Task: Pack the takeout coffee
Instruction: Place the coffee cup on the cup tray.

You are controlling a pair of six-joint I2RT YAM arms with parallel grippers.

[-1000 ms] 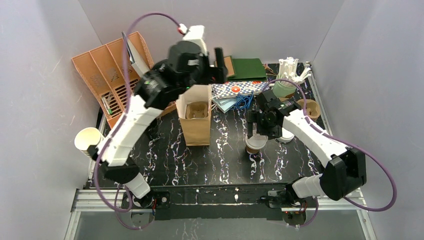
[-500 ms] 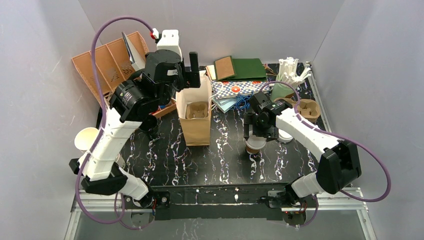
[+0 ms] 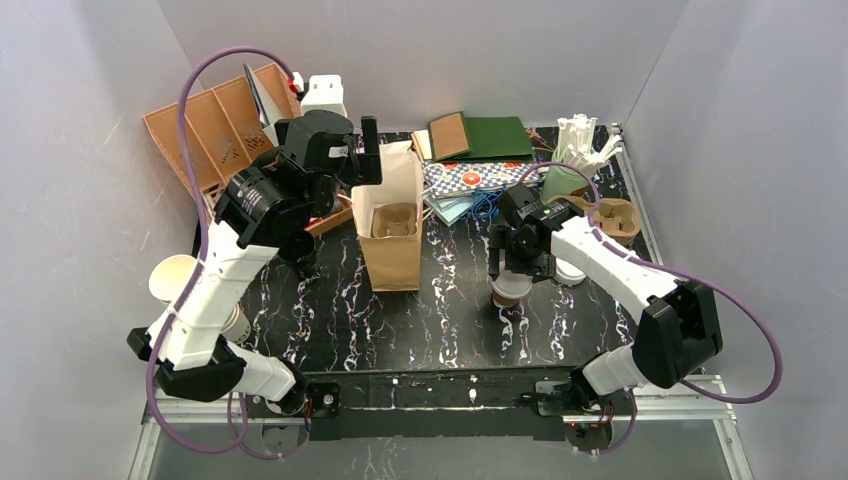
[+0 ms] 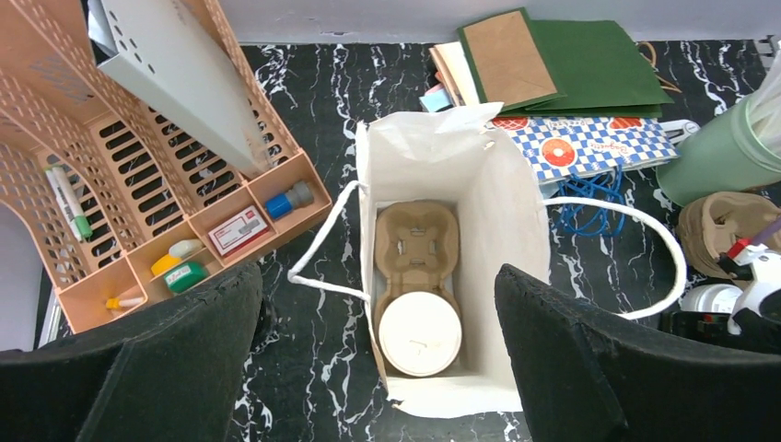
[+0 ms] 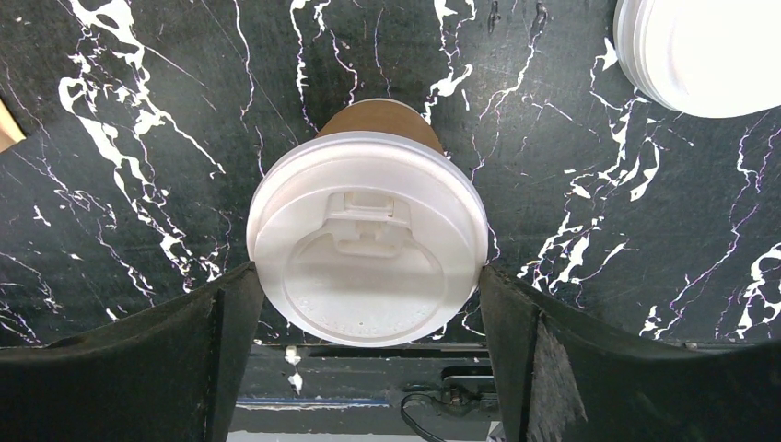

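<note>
Far left, off the edge of the black marbled surface (image 3: 450, 325), a cream paper cup (image 3: 172, 278) lies tilted with its mouth toward the camera. Behind it an orange slotted desk organizer (image 3: 205, 135) leans at the back left corner, with pens and small items in its trays. The left claw (image 4: 378, 281) hangs high over the paper bag (image 3: 392, 255), its fingers (image 4: 147, 368) spread wide and holding nothing. The bag stands upright and open left of centre, its white rope handles drooping to either side. Inside it a moulded cardboard cup carrier (image 4: 416, 235) lies flat on the bottom. The packed coffee cup (image 4: 420, 333), white lid on, sits in the carrier's nearer slot. Behind the bag, flat green and brown paper bags (image 3: 480, 135) lie on a blue-and-white patterned packet (image 3: 478, 178). Right of centre the right claw (image 5: 368, 276) points straight down over the second coffee cup (image 5: 367, 221), which stands upright on the surface, tan-walled, with its white sip lid seated. The fingers (image 5: 226, 359) close against opposite edges of that lid, gripping the cup. Just right of it lies a short stack of white lids (image 5: 700, 55). Farther back right stand a green cup (image 3: 567, 182) holding white plastic cutlery (image 3: 585, 135) and a pile of spare cardboard carriers (image 3: 620, 218).
</note>
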